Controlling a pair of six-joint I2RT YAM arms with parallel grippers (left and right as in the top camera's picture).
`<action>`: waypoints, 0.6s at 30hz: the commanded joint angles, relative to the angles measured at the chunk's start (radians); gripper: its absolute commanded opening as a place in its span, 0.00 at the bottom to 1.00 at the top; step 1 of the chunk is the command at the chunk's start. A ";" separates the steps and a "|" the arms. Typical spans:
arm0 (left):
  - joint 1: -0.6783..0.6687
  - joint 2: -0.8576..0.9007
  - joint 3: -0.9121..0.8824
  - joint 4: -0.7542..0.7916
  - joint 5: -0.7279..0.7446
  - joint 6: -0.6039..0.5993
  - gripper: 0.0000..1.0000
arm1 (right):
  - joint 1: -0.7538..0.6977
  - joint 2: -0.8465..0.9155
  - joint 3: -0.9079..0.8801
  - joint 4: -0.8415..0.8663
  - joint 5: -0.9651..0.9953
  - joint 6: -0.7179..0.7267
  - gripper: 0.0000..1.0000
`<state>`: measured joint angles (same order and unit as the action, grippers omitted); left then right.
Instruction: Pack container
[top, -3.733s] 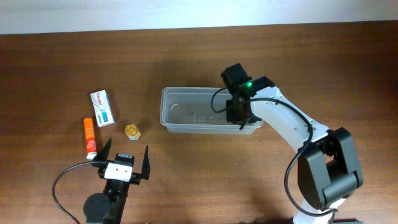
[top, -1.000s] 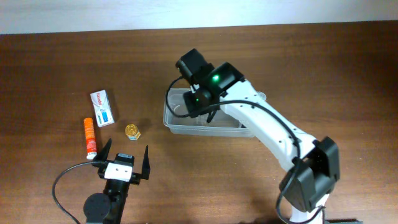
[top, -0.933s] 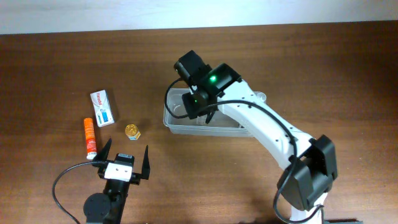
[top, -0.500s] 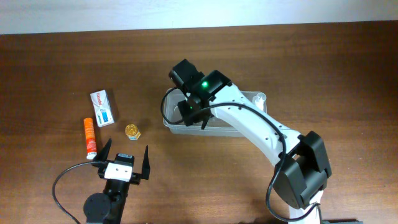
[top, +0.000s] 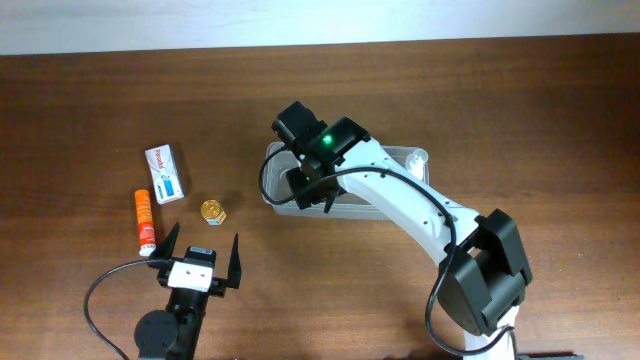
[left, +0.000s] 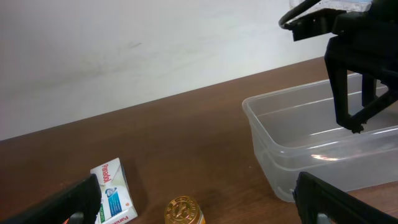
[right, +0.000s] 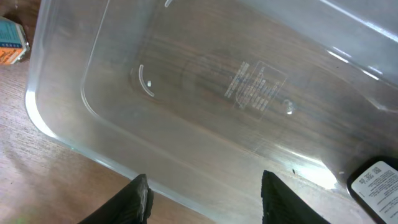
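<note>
The container (top: 395, 160) is a clear rectangular tub in the middle of the table. It also shows in the left wrist view (left: 323, 143) and fills the right wrist view (right: 205, 93). My right gripper (top: 310, 195) is open and empty, hovering over the tub's left front rim (right: 208, 199). A dark item with a white label (right: 376, 180) lies at the lower right edge of the right wrist view. My left gripper (top: 200, 262) is open and empty near the front left, its fingers apart just short of the gold-capped jar (left: 183, 211).
A white box (top: 165, 173), an orange tube (top: 145, 220) and a small gold-capped jar (top: 212, 210) lie on the table left of the tub. The white box (left: 112, 193) shows in the left wrist view. The right arm stretches across the tub.
My right gripper has swept from the tub's right end to its left end and risen over the front rim. The left arm has not moved.
</note>
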<state>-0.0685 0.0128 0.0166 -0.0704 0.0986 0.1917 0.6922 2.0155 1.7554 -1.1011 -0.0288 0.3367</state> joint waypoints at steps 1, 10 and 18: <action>0.006 -0.006 -0.008 0.002 0.010 0.016 0.99 | 0.011 0.007 -0.013 -0.005 -0.013 0.005 0.50; 0.006 -0.006 -0.008 0.002 0.010 0.016 0.99 | 0.021 0.007 -0.045 -0.003 -0.013 0.005 0.50; 0.006 -0.006 -0.008 0.002 0.010 0.016 0.99 | 0.021 0.007 -0.045 -0.004 -0.019 0.005 0.50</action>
<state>-0.0685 0.0128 0.0166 -0.0704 0.0986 0.1917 0.7021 2.0151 1.7237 -1.1023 -0.0441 0.3370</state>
